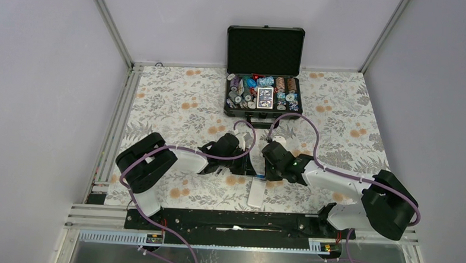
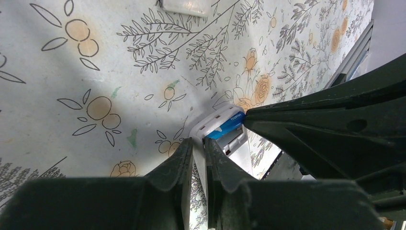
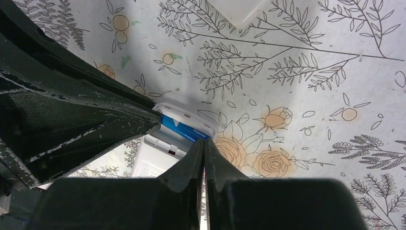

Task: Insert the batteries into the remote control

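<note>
The small white rectangular remote control (image 1: 256, 195) lies on the floral-patterned counter (image 1: 178, 99) near the middle of its near edge, its length running from that edge toward the far one. Both arms meet over its far end. There the battery bay is uncovered, and a thin blue cylindrical battery (image 2: 229, 124) lies crosswise in it, along the bay's end wall.

The left tool (image 2: 198, 143) comes in from the counter's left side, and its fingers pinch the remote's white side wall between them. The right tool (image 3: 203, 143) comes from the right side with its fingers pressed together, leaving only a hairline gap. Their tips sit at the battery's end (image 3: 184, 128), just inside the remote's rim (image 3: 172, 110). No second battery can be made out in any view.

A flat white piece with rounded corners (image 2: 184, 5) lies on the cloth apart from the remote. At the middle of the far edge an open black hard-shell case (image 1: 265, 50) holds rows of poker chips (image 1: 262, 88).
</note>
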`<action>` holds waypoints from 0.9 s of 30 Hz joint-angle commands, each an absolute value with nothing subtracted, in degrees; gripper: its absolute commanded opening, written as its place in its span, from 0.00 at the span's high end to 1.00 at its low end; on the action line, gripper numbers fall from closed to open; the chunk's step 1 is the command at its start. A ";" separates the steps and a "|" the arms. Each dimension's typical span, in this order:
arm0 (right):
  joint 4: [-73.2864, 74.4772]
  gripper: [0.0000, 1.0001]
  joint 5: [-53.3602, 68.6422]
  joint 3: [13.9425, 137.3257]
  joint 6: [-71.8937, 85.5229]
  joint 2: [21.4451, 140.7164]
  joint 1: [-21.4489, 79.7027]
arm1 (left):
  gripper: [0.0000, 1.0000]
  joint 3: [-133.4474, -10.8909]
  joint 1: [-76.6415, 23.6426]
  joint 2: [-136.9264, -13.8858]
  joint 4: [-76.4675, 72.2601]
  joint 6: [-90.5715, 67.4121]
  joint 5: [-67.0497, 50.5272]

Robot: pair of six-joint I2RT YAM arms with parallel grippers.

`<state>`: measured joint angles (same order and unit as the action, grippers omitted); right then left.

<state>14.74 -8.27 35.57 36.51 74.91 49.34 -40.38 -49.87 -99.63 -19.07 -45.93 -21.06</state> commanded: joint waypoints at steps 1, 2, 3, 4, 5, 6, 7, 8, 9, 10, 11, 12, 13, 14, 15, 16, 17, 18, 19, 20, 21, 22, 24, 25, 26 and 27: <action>11.84 0.94 -5.25 36.17 36.10 78.80 49.31 | 0.88 -41.14 -50.02 -100.20 -21.62 -45.18 -22.52; 11.85 0.94 -4.87 36.25 35.98 79.18 49.33 | 0.88 -41.13 -50.01 -100.20 -21.62 -45.18 -22.58; 11.79 0.94 -4.65 36.22 35.81 79.53 49.32 | 0.88 -41.13 -49.99 -100.13 -21.62 -45.18 -22.60; 11.82 0.95 -4.27 36.26 35.44 80.04 49.35 | 0.88 -41.13 -49.96 -100.11 -21.69 -45.24 -22.66; 12.05 0.95 -3.79 36.40 35.15 80.54 49.30 | 0.89 -41.13 -50.07 -100.11 -21.71 -45.26 -22.73; 12.35 0.96 -3.47 36.81 34.83 80.96 49.36 | 0.89 -41.13 -50.03 -100.11 -21.75 -45.33 -22.76; 12.64 0.97 -3.20 36.98 34.42 81.61 49.35 | 0.89 -41.13 -49.95 -100.13 -21.79 -45.41 -22.79; 13.29 0.98 -3.09 37.38 34.03 82.24 49.37 | 0.89 -41.13 -49.99 -100.18 -21.86 -45.51 -22.88; 14.17 0.98 -3.16 37.87 33.71 82.83 49.39 | 0.89 -41.13 -49.97 -100.19 -21.88 -45.65 -22.99; 14.94 0.98 -3.31 38.19 33.29 83.37 49.39 | 0.89 -41.06 -50.05 -100.13 -22.01 -45.70 -23.01; 15.33 0.99 -3.25 38.28 33.03 83.71 49.37 | 0.89 -41.00 -50.00 -100.11 -22.12 -45.85 -22.99; 15.56 0.99 -3.26 38.40 32.78 84.14 49.39 | 0.89 -40.96 -50.01 -100.11 -22.21 -45.92 -23.00; 16.03 0.99 -3.52 38.47 32.55 84.63 49.38 | 0.89 -40.91 -50.01 -100.04 -22.28 -46.03 -23.02; 16.69 0.99 -4.14 38.64 32.52 85.07 49.35 | 0.89 -40.87 -50.01 -100.02 -22.36 -46.12 -23.10; 17.24 0.99 -4.68 38.87 32.37 85.49 49.39 | 0.89 -40.80 -49.98 -100.02 -22.53 -46.18 -23.11; 17.72 1.00 -5.05 39.14 32.19 85.73 49.39 | 0.89 -40.71 -49.96 -99.98 -22.65 -46.29 -23.13; 18.01 1.00 -5.46 39.36 32.12 85.81 49.39 | 0.89 -40.64 -50.00 -99.94 -22.74 -46.38 -23.24; 18.24 1.00 -6.25 39.49 32.29 85.53 49.39 | 0.89 -40.54 -50.01 -99.89 -22.80 -46.45 -23.26; 18.21 1.00 -6.81 39.54 32.48 84.82 49.39 | 0.88 -40.38 -50.00 -99.81 -22.89 -46.55 -23.24; 18.23 1.00 -7.30 39.65 32.56 84.11 49.39 | 0.88 -40.27 -49.98 -99.64 -23.00 -46.58 -23.27; 18.23 1.00 -7.97 39.71 32.78 83.30 49.39 | 0.88 -40.11 -50.01 -99.42 -23.02 -46.58 -23.22; 18.21 0.99 -8.64 39.88 32.90 82.42 49.42 | 0.87 -39.96 -49.98 -99.22 -22.98 -46.58 -23.14; 18.36 0.97 -10.07 40.23 32.82 80.36 49.39 | 0.85 -39.73 -49.95 -98.70 -22.75 -46.54 -22.96; 18.71 0.96 -10.88 40.55 32.66 79.10 49.37 | 0.83 -39.73 -50.00 -98.38 -22.45 -46.38 -22.82; 19.28 0.96 -11.90 40.94 32.54 77.90 49.44 | 0.81 -39.79 -49.95 -97.98 -22.09 -46.18 -22.67; 19.91 0.94 -12.86 41.17 32.31 76.40 49.40 | 0.79 -39.96 -49.99 -97.53 -21.45 -45.98 -22.61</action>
